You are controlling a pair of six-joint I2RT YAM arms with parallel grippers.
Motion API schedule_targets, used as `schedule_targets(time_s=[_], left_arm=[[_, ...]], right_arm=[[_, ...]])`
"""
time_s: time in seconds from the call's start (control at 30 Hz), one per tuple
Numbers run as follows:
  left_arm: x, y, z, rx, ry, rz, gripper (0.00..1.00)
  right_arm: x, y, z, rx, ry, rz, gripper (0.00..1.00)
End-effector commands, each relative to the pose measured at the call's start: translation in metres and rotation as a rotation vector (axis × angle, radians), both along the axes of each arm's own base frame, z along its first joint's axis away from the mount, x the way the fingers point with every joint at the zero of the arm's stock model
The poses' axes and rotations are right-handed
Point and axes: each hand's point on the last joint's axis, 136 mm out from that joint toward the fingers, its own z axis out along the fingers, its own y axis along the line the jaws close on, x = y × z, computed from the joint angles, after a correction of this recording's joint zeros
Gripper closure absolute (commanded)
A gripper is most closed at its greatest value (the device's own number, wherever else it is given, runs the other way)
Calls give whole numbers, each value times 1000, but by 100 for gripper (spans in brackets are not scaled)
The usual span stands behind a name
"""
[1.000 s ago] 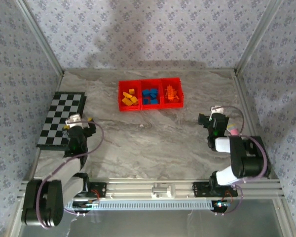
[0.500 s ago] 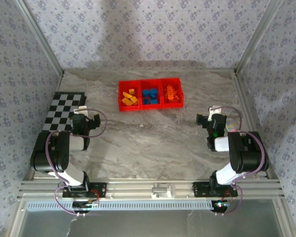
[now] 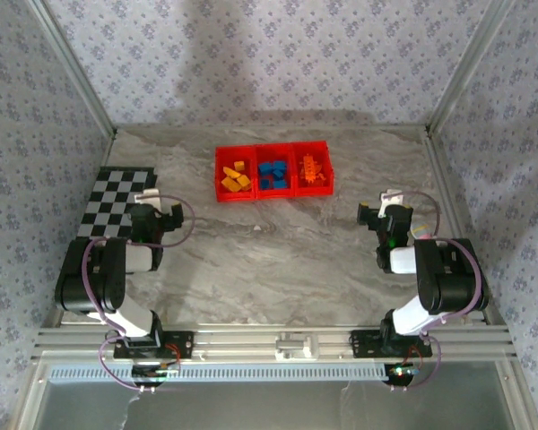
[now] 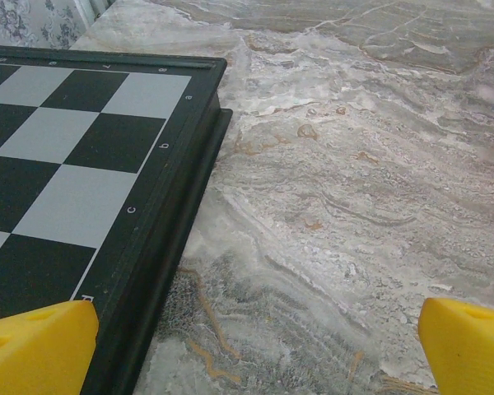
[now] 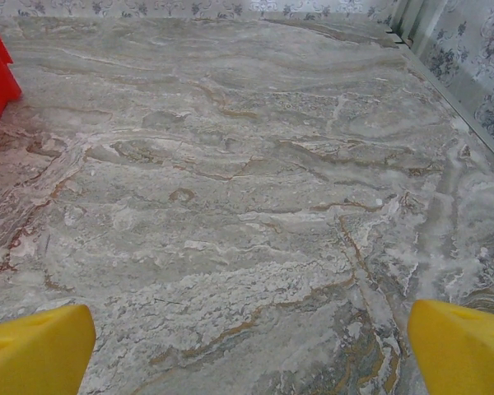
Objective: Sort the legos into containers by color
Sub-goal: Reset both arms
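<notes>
The bricks lie in the red bins [image 3: 273,194] at the far middle of the desk [image 3: 278,260]. The yellow bricks [image 3: 236,176] are in the left compartment, the blue bricks [image 3: 272,174] in the middle one and the orange bricks [image 3: 312,169] in the right one. Every brick I can make out sits inside a compartment, with the walls between keeping the colours apart, so I judge the sorting done.

That is why I carry nothing. My left fingers [image 4: 37,350] are spread wide over bare desk, with the edge of the checkered board [image 4: 66,164] just beside the left one. My right fingers [image 5: 461,346] are spread just as wide over bare marble, and a corner of the red bins shows at the left edge of that view. Both pairs are on the near half of the desk, well apart from the bins, one to each side. Low, empty and out to the sides like this, I would say they are parked where they cannot knock the bins.
</notes>
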Motion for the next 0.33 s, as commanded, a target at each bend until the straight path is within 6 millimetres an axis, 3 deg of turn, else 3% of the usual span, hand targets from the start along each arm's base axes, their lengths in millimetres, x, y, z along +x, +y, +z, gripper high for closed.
schedule_targets(time_s=[0.0, 0.3], left_arm=[[8, -4, 14, 8, -38, -20, 0], [8, -4, 14, 9, -38, -18, 0]], right_arm=[[5, -3, 8, 4, -21, -15, 0], [4, -2, 9, 1, -24, -5, 0]])
